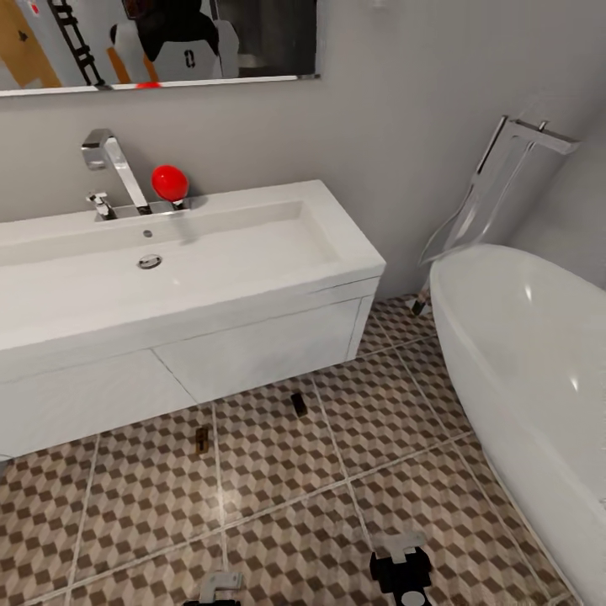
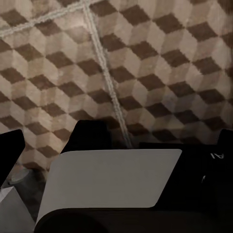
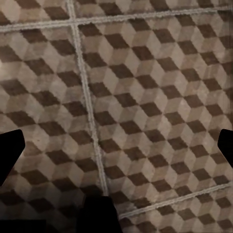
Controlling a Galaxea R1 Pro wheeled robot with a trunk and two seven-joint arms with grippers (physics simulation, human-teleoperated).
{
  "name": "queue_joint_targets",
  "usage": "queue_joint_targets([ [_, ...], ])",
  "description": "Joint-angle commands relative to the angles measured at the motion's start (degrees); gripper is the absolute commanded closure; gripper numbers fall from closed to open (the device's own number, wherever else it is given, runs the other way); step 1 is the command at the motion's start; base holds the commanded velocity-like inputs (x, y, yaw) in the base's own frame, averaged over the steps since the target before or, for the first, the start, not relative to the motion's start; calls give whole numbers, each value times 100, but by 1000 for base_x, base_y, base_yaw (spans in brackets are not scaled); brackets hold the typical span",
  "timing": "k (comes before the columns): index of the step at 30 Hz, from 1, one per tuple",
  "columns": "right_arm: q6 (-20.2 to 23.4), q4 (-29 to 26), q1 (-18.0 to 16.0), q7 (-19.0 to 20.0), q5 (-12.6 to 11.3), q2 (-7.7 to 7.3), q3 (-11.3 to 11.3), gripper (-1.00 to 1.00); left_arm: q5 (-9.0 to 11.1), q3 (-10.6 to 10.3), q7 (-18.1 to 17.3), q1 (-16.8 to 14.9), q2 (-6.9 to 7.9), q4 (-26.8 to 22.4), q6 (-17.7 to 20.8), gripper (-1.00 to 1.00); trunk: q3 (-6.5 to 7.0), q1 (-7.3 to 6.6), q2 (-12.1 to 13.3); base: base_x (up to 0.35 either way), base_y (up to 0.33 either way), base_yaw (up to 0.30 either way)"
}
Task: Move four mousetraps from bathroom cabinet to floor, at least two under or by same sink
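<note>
Two mousetraps lie on the patterned bathroom floor (image 1: 278,471) in the head view. One tan mousetrap (image 1: 202,439) rests just in front of the white vanity, the other, darker mousetrap (image 1: 298,404) at the vanity's lower edge. Above them is the wide white sink (image 1: 168,261) with its chrome tap (image 1: 109,164) and red knob (image 1: 169,182). My left gripper (image 1: 217,584) and right gripper (image 1: 402,555) hang low at the frame's near edge, well short of both traps. Both wrist views look down on bare tiles, dark fingers (image 2: 9,150) (image 3: 9,150) spread wide with nothing between. The cabinet under the sink is in view.
A white oval bathtub (image 1: 522,353) takes up the right side, with a chrome floor-standing tap (image 1: 497,185) behind it. A mirror (image 1: 160,38) hangs above the sink. Open tiled floor lies between vanity and tub. The left wrist view includes a grey panel of my own body (image 2: 107,179).
</note>
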Motion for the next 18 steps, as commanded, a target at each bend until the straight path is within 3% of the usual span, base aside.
queue_joint_targets([
  [1, -22, 7, -3, -14, -56, 2, 48, -100, 50, -49, 29, -3, 1, -7, -15, -100, 5, 0, -1, 0, 0, -207],
  [18, -25, 7, -1, -13, -55, -4, 48, -100, 53, -47, 29, 3, 1, -1, -20, -100, 131, 0, -1, 0, 0, -208],
])
